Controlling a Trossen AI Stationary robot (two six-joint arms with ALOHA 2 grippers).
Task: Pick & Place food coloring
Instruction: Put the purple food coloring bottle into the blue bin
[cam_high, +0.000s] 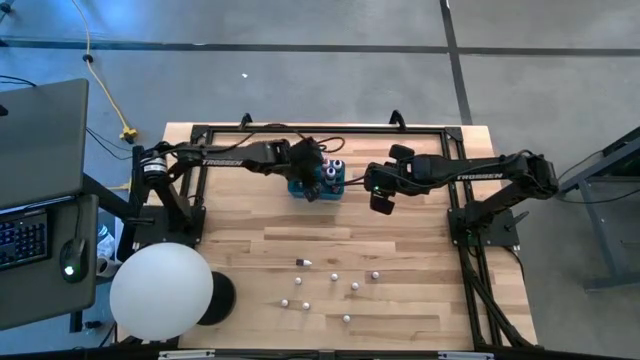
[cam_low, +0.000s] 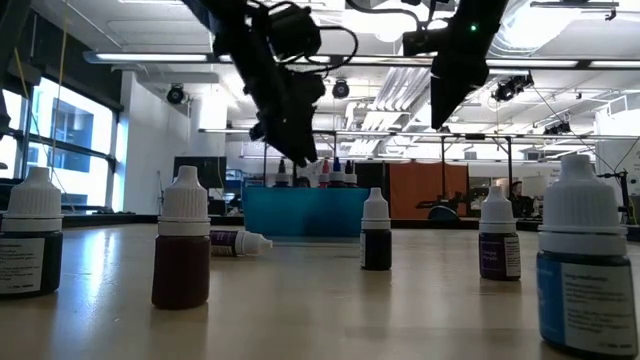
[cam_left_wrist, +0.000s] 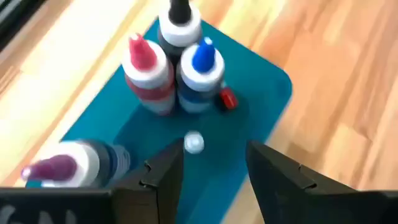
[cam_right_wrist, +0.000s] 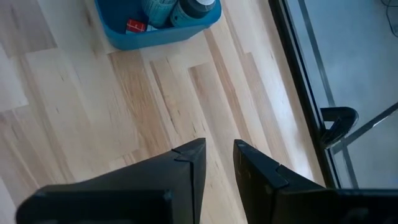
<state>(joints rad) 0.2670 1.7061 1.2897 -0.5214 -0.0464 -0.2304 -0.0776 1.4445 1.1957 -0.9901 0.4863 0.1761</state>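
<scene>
Several tiny white-capped food coloring bottles stand on the near half of the table, and one lies on its side. In the low view they are close up, one with a dark red body. Another small white-capped bottle sits inside the teal box. My left gripper hangs open just above that bottle, clear of it. My right gripper hovers over bare wood to the right of the box, fingers slightly apart with nothing between them.
The teal box also holds larger bottles with pink, blue, black and purple tips. A white globe lamp stands at the near left corner. A black frame borders the table.
</scene>
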